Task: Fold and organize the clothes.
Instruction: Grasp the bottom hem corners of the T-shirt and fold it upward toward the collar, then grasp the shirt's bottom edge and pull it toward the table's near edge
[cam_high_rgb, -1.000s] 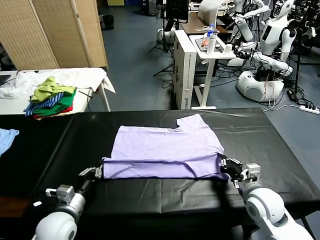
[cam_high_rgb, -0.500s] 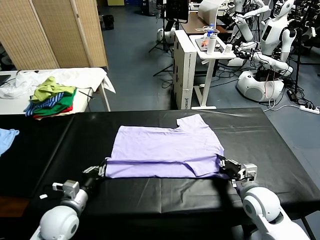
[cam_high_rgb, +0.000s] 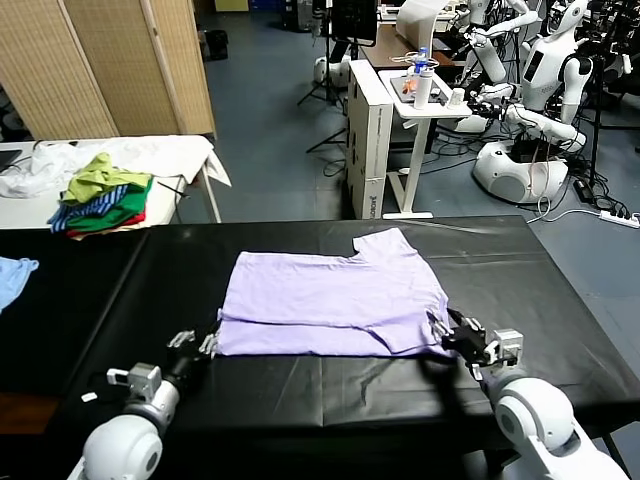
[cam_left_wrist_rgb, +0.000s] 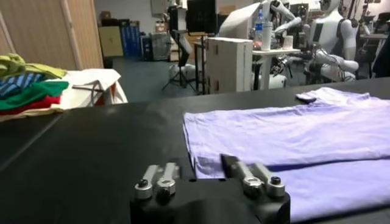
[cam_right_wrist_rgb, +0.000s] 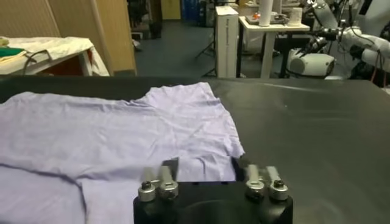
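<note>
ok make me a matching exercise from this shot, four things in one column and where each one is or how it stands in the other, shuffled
Things:
1. pale lavender short-sleeved T-shirt
2. pile of green, blue-striped and red garments
3. left claw
4. right claw

Places or states:
A. open, at the shirt's near right corner
B. on the white-covered side table
C. spread flat on the black table, near edge folded over
D. open, at the shirt's near left corner

Pairs: 1-C, 2-B, 3-D, 4-A
</note>
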